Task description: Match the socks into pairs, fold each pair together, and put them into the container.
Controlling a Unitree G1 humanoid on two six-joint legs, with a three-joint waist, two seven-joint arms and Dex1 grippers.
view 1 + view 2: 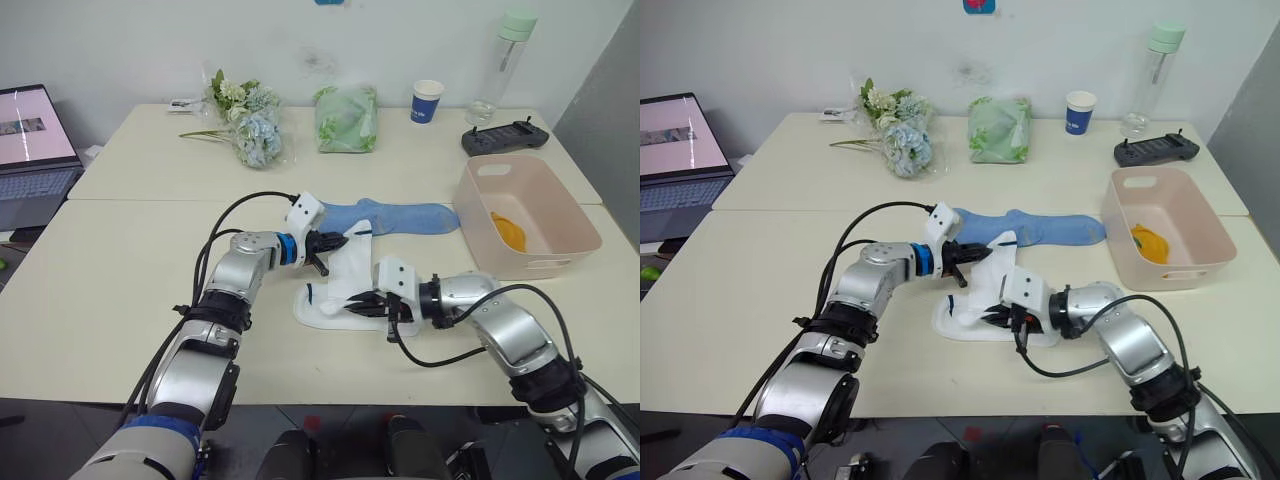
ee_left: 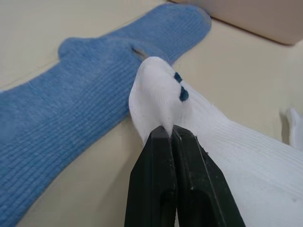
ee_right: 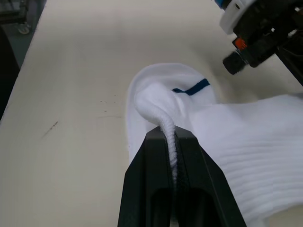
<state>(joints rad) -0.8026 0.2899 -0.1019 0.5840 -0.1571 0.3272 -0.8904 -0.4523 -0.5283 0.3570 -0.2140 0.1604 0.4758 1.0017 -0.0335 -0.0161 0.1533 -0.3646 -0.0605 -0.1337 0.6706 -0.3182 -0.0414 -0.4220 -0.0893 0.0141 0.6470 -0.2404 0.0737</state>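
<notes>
Two white socks [image 1: 345, 285] with small dark marks lie stacked at the table's middle front. My left gripper [image 1: 322, 250] is shut on the upper white sock's [image 2: 227, 142] far end and lifts it slightly. My right gripper [image 1: 365, 305] is shut on a bunched edge of a white sock [image 3: 255, 151] at the near end. Just behind, the light blue socks [image 1: 400, 215] lie flat, also seen as blue ribbed cloth [image 2: 71, 94]. The pale pink container [image 1: 545, 263] stands to the right with a mustard-yellow sock [image 1: 508, 232] inside.
Along the back of the table are a flower bunch [image 1: 245, 120], a green cloth bundle [image 1: 346, 118], a blue-and-white paper cup [image 1: 427, 101], a clear bottle [image 1: 505, 65] and a black controller [image 1: 505, 137]. A laptop [image 1: 35, 140] is at far left.
</notes>
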